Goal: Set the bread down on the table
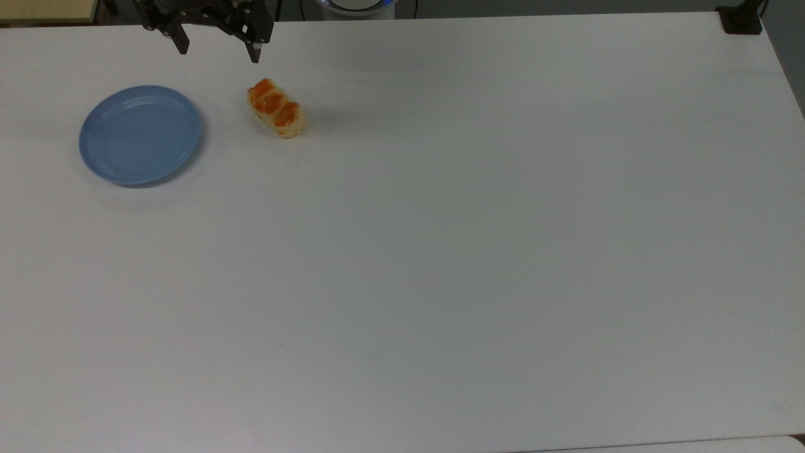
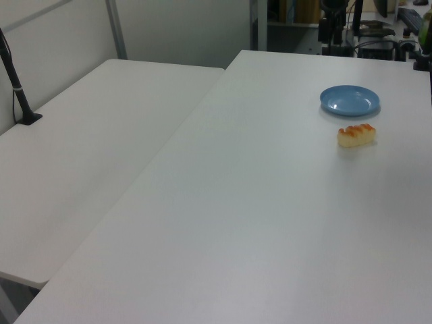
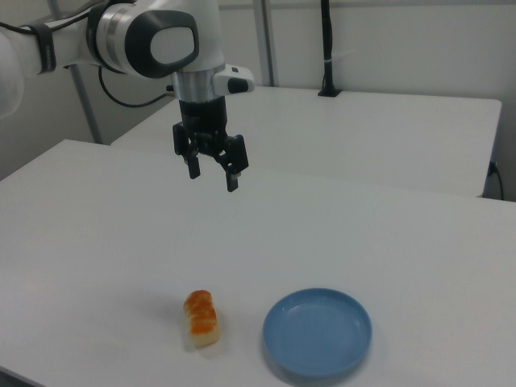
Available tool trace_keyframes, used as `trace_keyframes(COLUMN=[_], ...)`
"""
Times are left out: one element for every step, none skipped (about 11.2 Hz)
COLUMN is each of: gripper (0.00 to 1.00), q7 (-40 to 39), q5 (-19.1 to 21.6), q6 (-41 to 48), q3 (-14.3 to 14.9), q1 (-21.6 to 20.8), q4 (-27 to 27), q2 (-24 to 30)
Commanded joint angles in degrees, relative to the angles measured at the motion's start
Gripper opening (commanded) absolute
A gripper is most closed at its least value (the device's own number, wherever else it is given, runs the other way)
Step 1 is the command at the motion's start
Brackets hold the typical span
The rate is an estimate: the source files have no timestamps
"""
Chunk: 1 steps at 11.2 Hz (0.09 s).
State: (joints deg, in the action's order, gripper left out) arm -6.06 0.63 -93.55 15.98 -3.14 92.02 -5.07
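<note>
Pale-yellow bread (image 1: 277,107) with orange glazed stripes lies on the white tabletop (image 1: 440,251), resting at about three o'clock from the blue plate (image 1: 139,134) in the top view, near it but not touching. Raised well above, at eleven o'clock from the bread in the top view, the hand (image 3: 212,170) hangs empty with its fingers (image 3: 232,177) spread.
</note>
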Motion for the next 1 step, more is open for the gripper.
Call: trace_keyframes(gripper=[1.0], q7=[1.4], q5=[-0.3], q6=[-0.2], q3=[-4.9], q1=[4.6], q4=[0.6], q2=[1.6])
